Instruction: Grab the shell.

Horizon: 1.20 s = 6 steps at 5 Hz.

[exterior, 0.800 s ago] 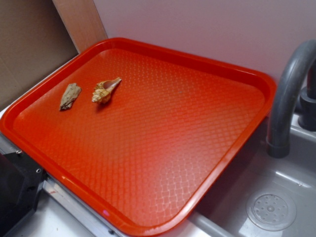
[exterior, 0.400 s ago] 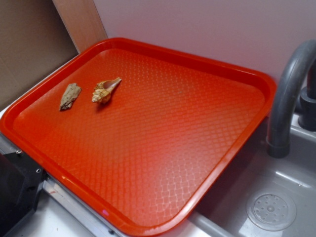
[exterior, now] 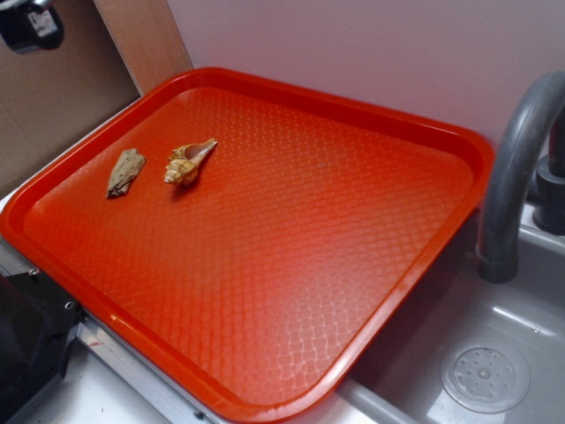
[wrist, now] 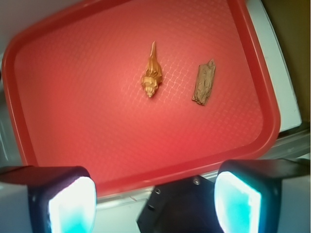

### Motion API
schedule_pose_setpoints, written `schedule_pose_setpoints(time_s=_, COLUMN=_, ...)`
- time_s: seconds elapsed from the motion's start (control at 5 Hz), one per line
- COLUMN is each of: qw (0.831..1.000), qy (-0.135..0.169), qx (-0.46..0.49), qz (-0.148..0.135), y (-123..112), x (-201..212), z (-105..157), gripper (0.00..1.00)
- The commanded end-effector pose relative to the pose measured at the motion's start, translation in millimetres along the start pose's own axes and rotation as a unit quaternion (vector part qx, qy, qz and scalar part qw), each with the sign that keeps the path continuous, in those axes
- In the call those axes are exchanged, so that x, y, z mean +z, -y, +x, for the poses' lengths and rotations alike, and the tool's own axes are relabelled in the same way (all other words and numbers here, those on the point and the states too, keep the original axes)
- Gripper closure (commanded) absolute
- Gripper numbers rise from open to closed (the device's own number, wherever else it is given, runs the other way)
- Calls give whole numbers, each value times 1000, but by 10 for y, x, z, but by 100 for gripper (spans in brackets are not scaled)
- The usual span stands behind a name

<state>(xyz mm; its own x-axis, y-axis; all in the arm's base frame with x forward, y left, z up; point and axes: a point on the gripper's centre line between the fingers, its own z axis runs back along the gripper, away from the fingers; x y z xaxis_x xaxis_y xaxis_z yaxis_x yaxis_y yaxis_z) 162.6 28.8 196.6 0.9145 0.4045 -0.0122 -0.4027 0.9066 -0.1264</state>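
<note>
The shell (exterior: 187, 162), a small cream and tan spiral with a pale pointed tip, lies on the red tray (exterior: 291, 336) toward its back left. The wrist view looks down on the shell (wrist: 152, 74) from high above. My gripper (wrist: 154, 203) is open, its two pale pads wide apart with nothing between them, hanging over the tray's near edge well short of the shell. In the exterior view only a dark part of the arm (exterior: 31, 25) shows at the top left corner.
A flat grey-brown bark-like piece (exterior: 124, 171) lies just left of the shell, seen too as the bark piece (wrist: 204, 83). A grey faucet (exterior: 512, 168) and sink drain (exterior: 484, 377) stand to the right. A black box (exterior: 26, 340) sits at the tray's front left.
A dark part of the arm has come into the exterior view at the top left corner. The shell and the bark piece have not moved.
</note>
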Motion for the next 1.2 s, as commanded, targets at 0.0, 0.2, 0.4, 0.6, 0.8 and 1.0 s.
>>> schedule_pose_setpoints(time_s=0.0, qw=997, qy=35, qx=71, qz=13, y=-65, x=-474, z=445, gripper=0)
schedule_pose_setpoints(time_s=0.2, qw=996, qy=44, qx=69, qz=27, y=21, x=-749, z=516, gripper=0)
schedule_pose_setpoints(time_s=0.4, qw=994, qy=71, qx=77, qz=38, y=165, x=-1026, z=559, gripper=0)
schedule_pose_setpoints(time_s=0.6, qw=993, qy=77, qx=68, qz=60, y=229, x=-1197, z=602, gripper=0)
schedule_pose_setpoints(time_s=0.8, qw=991, qy=76, qx=83, qz=80, y=137, x=-1337, z=763, gripper=0)
schedule_pose_setpoints(time_s=1.0, qw=989, qy=68, qx=90, qz=95, y=57, x=-1472, z=924, gripper=0)
